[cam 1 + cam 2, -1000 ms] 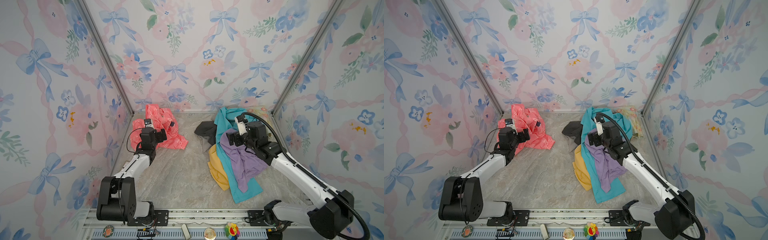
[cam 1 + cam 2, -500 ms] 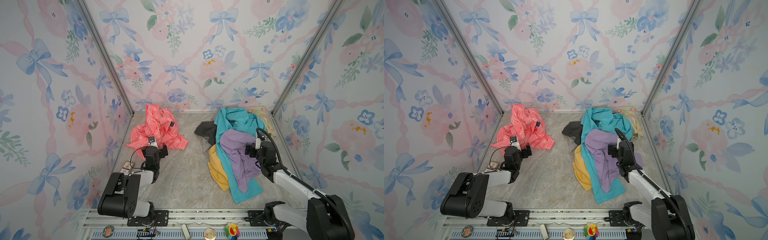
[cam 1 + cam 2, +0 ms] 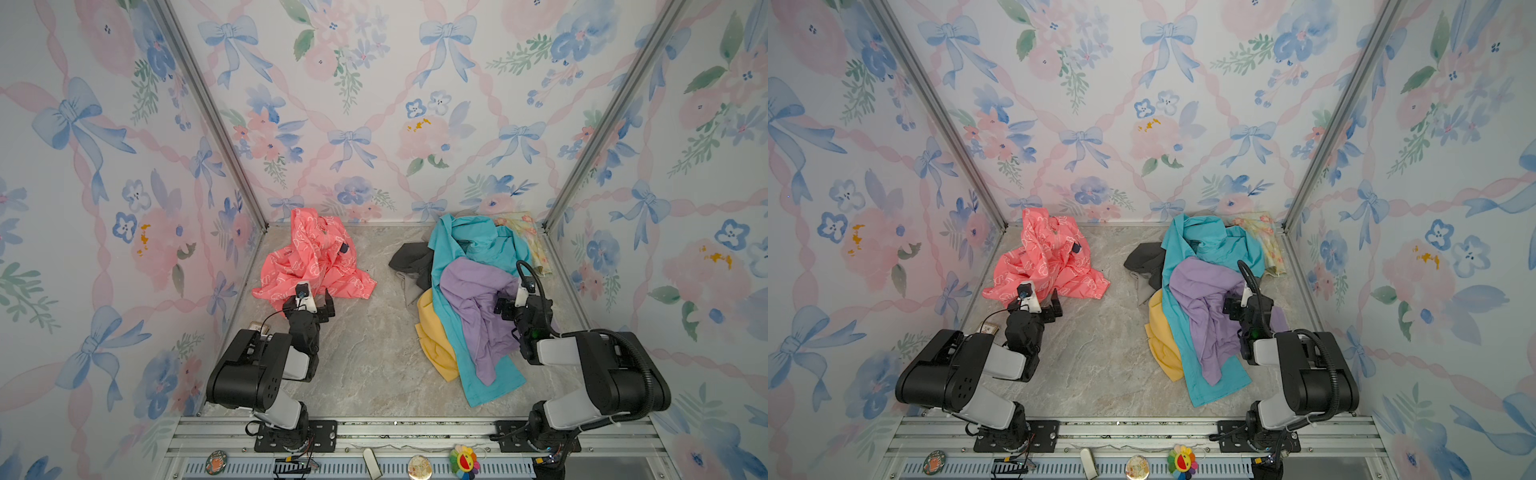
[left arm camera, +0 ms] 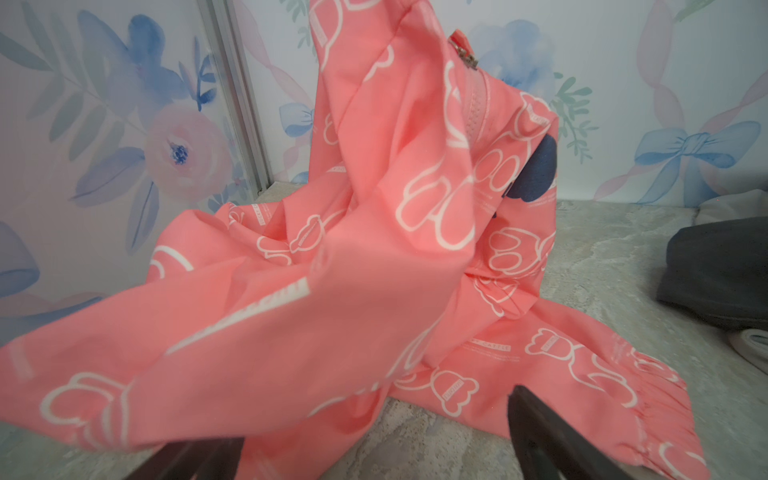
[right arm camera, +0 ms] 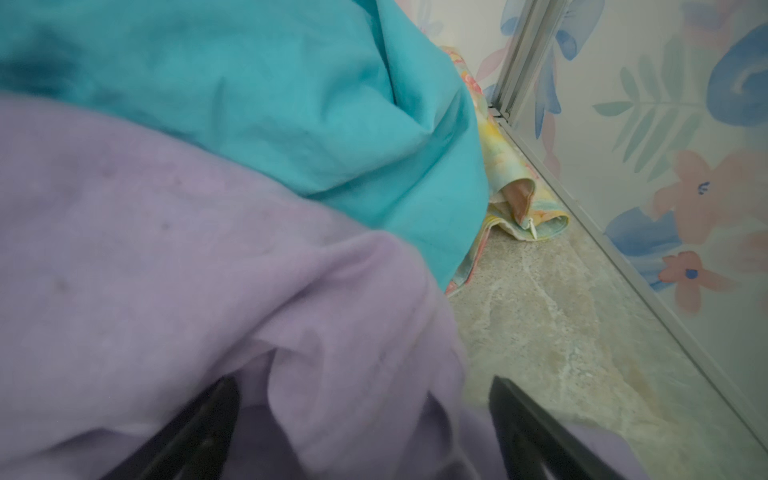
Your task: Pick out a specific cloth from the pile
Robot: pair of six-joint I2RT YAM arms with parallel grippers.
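Observation:
The cloth [image 3: 316, 262] [image 3: 1046, 262], coral-pink with white outline print, lies crumpled by itself at the back left of the marble floor, apart from the pile. My left gripper [image 3: 309, 307] [image 3: 1036, 309] is open and low at its near edge. In the left wrist view a fold of the cloth [image 4: 374, 249] droops over one finger, and nothing is pinched in the left gripper [image 4: 374, 419]. The pile [image 3: 469, 291] [image 3: 1204, 291] of teal, lavender, mustard and dark grey garments lies at the right. My right gripper [image 3: 521, 307] [image 3: 1248, 309] [image 5: 363, 384] stands open at the pile's right side, with loose lavender fabric [image 5: 208, 270] between its jaws.
A pale floral cloth [image 3: 525, 237] [image 5: 511, 199] lies in the back right corner against the wall and metal post [image 5: 515, 62]. Bare floor [image 3: 374, 332] separates cloth and pile. A small card [image 3: 259, 328] lies by the left wall. Trinkets sit on the front rail [image 3: 415, 432].
Both arms have drawn back toward the front rail and folded low. The left gripper left the cloth's top for its near edge. The right gripper moved off the pile's top to its right side.

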